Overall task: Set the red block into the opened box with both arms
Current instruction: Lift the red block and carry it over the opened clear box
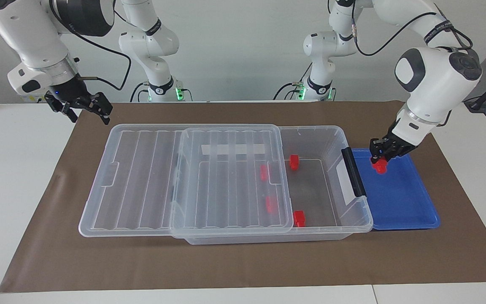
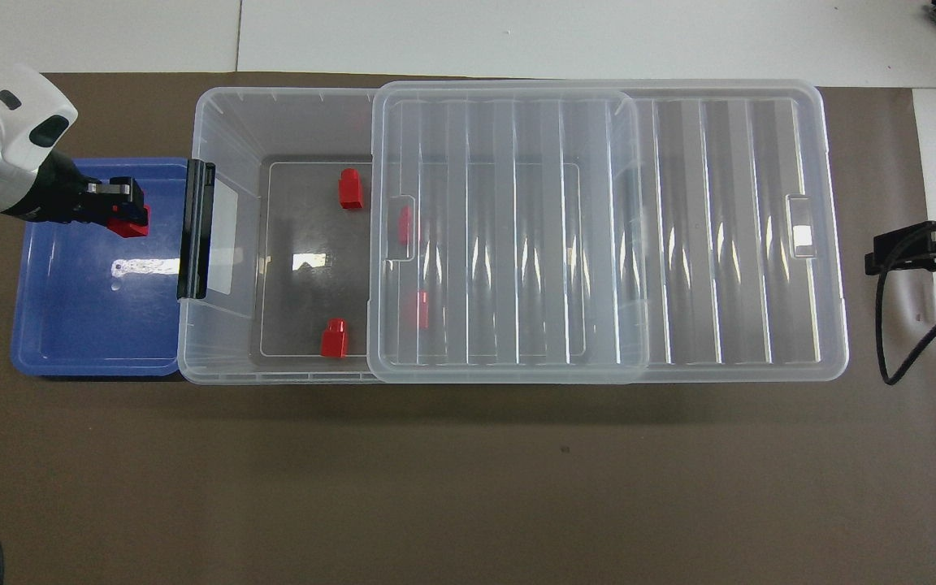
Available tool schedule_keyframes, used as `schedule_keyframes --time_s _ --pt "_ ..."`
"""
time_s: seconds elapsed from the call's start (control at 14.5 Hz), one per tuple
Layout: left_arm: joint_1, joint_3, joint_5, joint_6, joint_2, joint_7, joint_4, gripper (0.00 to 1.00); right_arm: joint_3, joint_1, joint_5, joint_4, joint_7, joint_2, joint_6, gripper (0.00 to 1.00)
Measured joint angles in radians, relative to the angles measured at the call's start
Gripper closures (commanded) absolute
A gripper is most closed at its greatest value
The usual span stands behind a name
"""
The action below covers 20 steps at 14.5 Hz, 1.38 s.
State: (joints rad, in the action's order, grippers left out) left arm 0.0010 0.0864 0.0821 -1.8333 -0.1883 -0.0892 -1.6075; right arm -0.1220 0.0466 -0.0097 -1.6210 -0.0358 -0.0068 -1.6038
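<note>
Across the middle of both views lies a brown mat [image 1: 243, 261] covering a white table [image 1: 15, 169], with a plain pale wall [image 1: 243, 42] filling the top of the facing view. Green lights glow at the arm bases at upper centre of that view. No readable brand or writing shows; only a blank white label strip is seen through the lid [image 1: 230, 177], and another on the end wall of the box [image 1: 323, 185] beside its black clip handle [image 1: 353, 171].

At centre right of the facing view, the left gripper [image 1: 380, 158] is clamped on the red block [image 1: 380, 167], held in the air over the blue tray [image 1: 407, 211], near the tray edge that meets the box. The clear lid is slid toward the right arm's end, leaving the box open at the tray end. Four other red blocks [image 1: 298, 218] lie on the box floor, two under the lid's edge.

At upper left of the facing view, the right gripper [image 1: 83, 107] waits with its fingers apart over the mat's edge.
</note>
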Motion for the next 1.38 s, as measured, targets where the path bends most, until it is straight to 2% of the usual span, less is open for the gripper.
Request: schedule_keyframes --time_s 0.41,0.62,0.83,1.17,1.38 --pt "-0.11 0.045 0.004 -0.062 0.0 -0.299 0.0 0.97 0.0 0.0 0.0 0.0 0.0 0.0 0.0 0.0" --pt "-0.127 0.045 0.003 -0.116 0.0 -0.314 -0.027 0.97 0.0 0.0 0.0 0.0 0.0 0.0 0.0 0.0" --pt "-0.152 0.045 -0.016 -0.219 0.0 -0.319 -0.1 0.97 0.0 0.0 0.0 0.0 0.0 0.0 0.0 0.0" --pt "-0.205 0.046 -0.132 -0.336 -0.007 -0.375 -0.198 0.97 0.0 0.0 0.0 -0.001 0.0 0.0 0.0 0.0" --pt "-0.221 0.046 -0.148 -0.436 -0.029 -0.41 -0.249 0.97 -0.001 -0.001 0.0 -0.001 0.0 0.0 0.0 0.0"
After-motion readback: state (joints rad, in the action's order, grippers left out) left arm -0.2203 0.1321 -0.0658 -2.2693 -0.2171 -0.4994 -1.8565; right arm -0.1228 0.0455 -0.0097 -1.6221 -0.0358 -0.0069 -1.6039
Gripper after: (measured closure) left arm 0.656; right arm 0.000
